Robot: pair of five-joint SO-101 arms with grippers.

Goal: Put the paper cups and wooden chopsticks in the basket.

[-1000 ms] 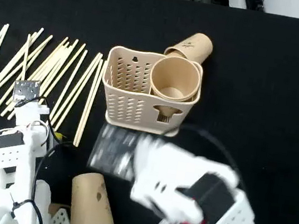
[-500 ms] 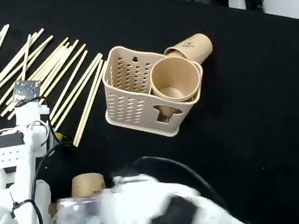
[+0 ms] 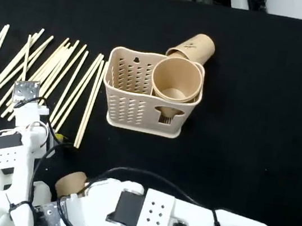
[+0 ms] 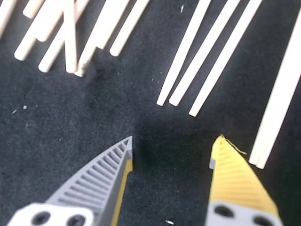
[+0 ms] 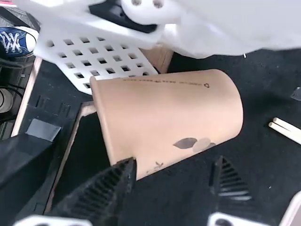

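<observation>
- The right arm has swung away from the front of the basket. A second ago it was a blur just below the basket. It now lies across the bottom edge of the high view, with its wrist at the lower left.
- That swing brings the right gripper to the paper cup lying on its side. Its fingers are apart and hold nothing, and the cup's side sits just past the tips.
- In the high view the arm now covers most of this cup. It was in plain sight a second ago, and now only one end shows at the lower left.
- Nothing else has shifted except the fallen cup, which is now a little further left. One cup stands upright in the right half of the basket. Another cup lies tilted behind the basket against its far rim, and I cannot tell whether it counts as inside.
- The left gripper has kept its place at the left of the high view. Its fingers are apart over bare black cloth, just short of the nearest chopstick ends.
- The chopsticks all lie fanned out on the table in the upper left, beside the basket and outside it.
- My reading is that the right arm is lining up to grasp the fallen cup. If so, the task is early: one cup is clearly in and no chopsticks are.
</observation>
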